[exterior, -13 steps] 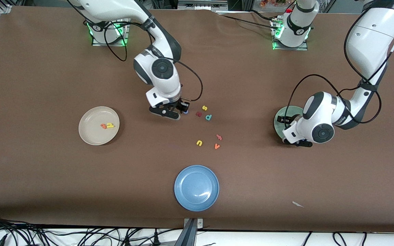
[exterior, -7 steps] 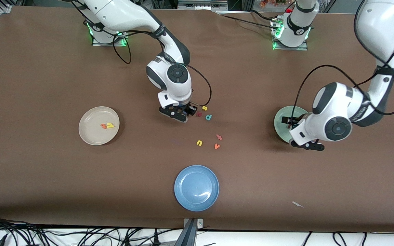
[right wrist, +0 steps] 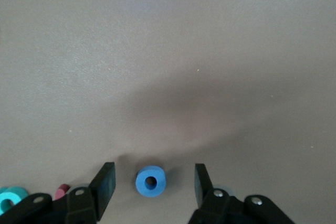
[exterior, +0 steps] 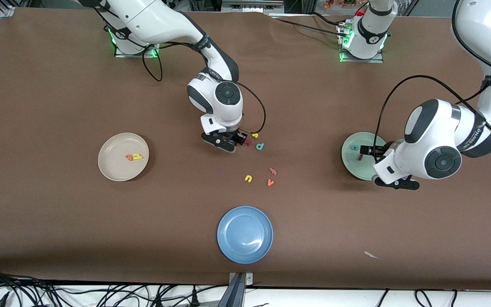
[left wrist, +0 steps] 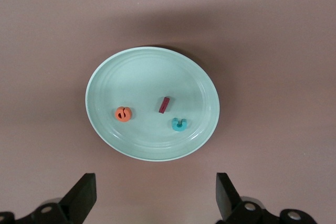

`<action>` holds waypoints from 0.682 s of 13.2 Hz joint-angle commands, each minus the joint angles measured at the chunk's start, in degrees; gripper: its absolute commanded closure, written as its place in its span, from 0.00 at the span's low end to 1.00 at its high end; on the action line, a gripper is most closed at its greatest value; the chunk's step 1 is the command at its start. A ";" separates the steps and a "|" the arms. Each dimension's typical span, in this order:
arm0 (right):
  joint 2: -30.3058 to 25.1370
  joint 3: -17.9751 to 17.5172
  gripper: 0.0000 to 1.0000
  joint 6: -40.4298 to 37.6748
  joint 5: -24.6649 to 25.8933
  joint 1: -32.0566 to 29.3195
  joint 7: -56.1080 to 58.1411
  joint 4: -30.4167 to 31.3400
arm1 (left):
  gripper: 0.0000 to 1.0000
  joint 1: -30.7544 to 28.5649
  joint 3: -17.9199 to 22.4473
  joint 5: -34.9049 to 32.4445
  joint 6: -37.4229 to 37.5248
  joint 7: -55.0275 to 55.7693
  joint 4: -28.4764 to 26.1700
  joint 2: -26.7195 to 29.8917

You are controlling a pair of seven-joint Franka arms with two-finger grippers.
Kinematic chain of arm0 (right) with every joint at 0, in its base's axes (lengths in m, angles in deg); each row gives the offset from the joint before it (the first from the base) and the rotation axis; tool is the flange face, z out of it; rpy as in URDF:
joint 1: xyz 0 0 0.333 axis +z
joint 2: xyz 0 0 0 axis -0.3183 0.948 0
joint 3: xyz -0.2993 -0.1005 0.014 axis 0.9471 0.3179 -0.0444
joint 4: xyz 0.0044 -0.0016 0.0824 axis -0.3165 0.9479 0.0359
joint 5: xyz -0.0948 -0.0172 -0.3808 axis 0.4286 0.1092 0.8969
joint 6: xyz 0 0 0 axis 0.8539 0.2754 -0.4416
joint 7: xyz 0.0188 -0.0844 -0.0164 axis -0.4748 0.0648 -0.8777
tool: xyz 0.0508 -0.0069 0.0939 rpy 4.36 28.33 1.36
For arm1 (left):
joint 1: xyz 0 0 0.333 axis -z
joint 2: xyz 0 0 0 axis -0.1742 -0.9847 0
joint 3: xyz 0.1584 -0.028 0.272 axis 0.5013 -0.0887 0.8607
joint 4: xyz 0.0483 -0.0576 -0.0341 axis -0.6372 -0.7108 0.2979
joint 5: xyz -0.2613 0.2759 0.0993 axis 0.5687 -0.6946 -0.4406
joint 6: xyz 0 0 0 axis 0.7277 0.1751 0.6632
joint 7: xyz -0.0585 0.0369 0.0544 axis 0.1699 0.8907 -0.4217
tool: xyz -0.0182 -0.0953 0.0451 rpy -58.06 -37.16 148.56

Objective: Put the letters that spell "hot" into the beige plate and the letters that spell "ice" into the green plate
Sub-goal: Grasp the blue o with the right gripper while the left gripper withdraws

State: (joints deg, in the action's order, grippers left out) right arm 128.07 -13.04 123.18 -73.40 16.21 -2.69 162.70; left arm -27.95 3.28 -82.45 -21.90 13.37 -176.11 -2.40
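Straddling the blue o (right wrist: pixel 151 181), the right gripper (right wrist: pixel 153 182) is being held open, fingers apart from it; the left gripper (left wrist: pixel 152 199) is being held wide open, empty, over the green plate (left wrist: pixel 105 72).

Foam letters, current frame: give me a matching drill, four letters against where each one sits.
Letters:
1. blue ring-shaped foam o
2. orange foam e
3. yellow foam h
4. yellow foam u

Places:
A. in the round beige plate
B. bare table, near the orange foam v
C. between the right gripper fingers
D. in the round green plate

Pairs: 1-C, 2-D, 3-A, 4-B
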 commanded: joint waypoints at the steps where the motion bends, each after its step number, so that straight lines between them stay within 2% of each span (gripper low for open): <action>1: 1.48 0.70 0.30 -0.41 1.45 1.44 -1.67 -1.85 | 0.00 -0.45 -0.16 1.12 0.93 -1.07 0.61 -0.14; 5: 1.83 0.70 0.31 -0.41 1.36 1.44 -1.76 -1.67 | 0.00 -0.54 -0.34 1.12 0.93 -0.89 1.14 0.39; 9: 1.83 0.70 0.43 -0.41 1.45 1.44 -1.67 -1.67 | 0.00 -0.62 -0.07 1.21 1.20 -0.72 4.74 1.27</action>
State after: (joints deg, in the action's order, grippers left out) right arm 128.89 -12.79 123.17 -73.37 16.86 -2.92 162.65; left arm -28.14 3.28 -82.45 -21.89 13.37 -172.97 -2.03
